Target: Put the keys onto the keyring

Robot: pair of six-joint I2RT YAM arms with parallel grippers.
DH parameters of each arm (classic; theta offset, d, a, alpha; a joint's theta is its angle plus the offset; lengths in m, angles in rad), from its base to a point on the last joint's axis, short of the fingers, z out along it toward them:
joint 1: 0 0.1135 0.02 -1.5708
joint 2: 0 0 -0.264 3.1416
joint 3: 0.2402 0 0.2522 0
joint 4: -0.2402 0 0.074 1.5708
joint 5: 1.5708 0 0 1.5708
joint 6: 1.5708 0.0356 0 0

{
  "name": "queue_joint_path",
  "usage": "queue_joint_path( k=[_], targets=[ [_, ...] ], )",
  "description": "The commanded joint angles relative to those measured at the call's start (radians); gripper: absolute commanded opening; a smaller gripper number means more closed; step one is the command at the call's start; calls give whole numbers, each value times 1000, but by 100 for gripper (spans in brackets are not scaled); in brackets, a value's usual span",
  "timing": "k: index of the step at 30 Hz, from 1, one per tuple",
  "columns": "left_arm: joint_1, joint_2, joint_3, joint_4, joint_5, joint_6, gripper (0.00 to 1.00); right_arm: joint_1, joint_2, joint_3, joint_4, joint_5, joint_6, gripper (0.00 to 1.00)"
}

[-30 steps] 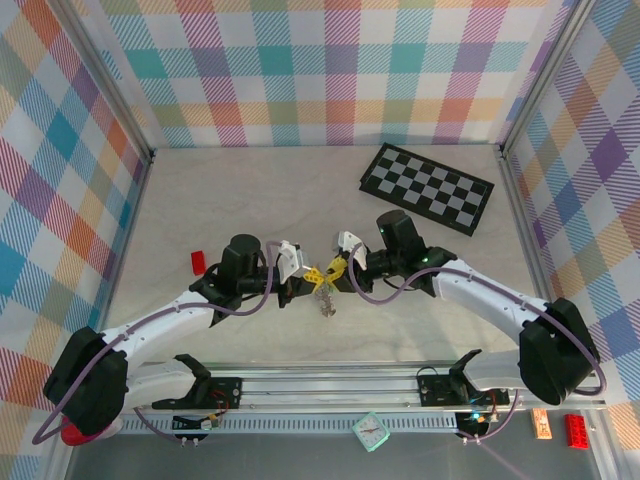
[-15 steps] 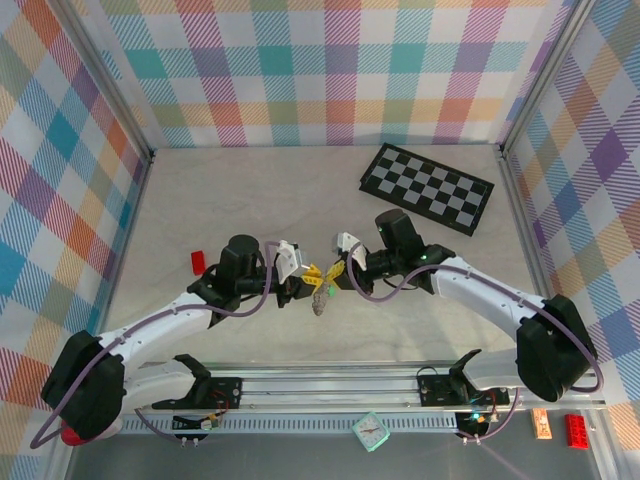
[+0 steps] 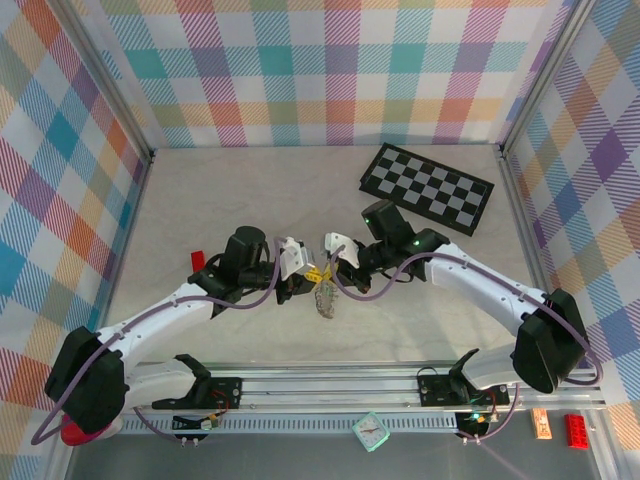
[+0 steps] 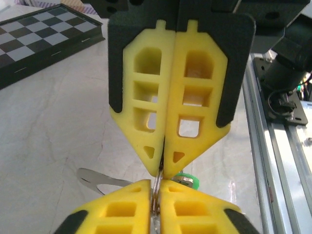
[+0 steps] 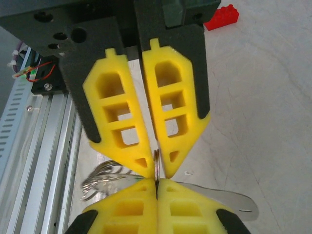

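Observation:
The keyring [image 3: 322, 284] hangs above the table between my two grippers, which face each other tip to tip. A bunch of silvery keys [image 3: 325, 300] dangles below it. My left gripper [image 3: 303, 279] is closing on the thin ring wire [image 4: 156, 187], which shows edge-on between its yellow pads. My right gripper [image 3: 335, 266] is shut on the same ring [image 5: 156, 168] from the other side. A green key head [image 4: 188, 180] sits just behind the pads. Several silvery keys [image 5: 103, 175] fan out to the left in the right wrist view. A flat silvery blade [image 5: 229, 199] sticks out sideways.
A black-and-white chequered board [image 3: 427, 187] lies at the back right. A red brick [image 3: 198, 262] lies on the table left of the left arm. The metal rail [image 3: 330, 384] runs along the near edge, with a small clock [image 3: 369, 432] in front of it.
The right gripper has moved left toward the left one and closed on the ring. The key bunch now hangs a little lower between them. The left jaws opened briefly and are closing again.

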Motion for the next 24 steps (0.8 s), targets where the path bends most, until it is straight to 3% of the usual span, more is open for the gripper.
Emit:
queue_joint_path(
  k=[1, 4, 8, 13, 24],
  targets=[
    [-4, 13, 39, -32, 19, 33, 5, 18, -1, 38, -35, -36, -37, 0],
    [-5, 11, 37, -32, 24, 37, 0, 14, -17, 24, 0, -46, -1, 0],
    [-4, 1, 21, -9, 35, 33, 0, -30, -56, -45, 96, -79, 89, 20],
    [-5, -20, -23, 82, 47, 5, 0, -57, -77, -116, 163, -96, 177, 37],
    [-4, -31, -59, 171, 68, -27, 0, -57, -52, -169, 244, -112, 212, 37]
  ],
)
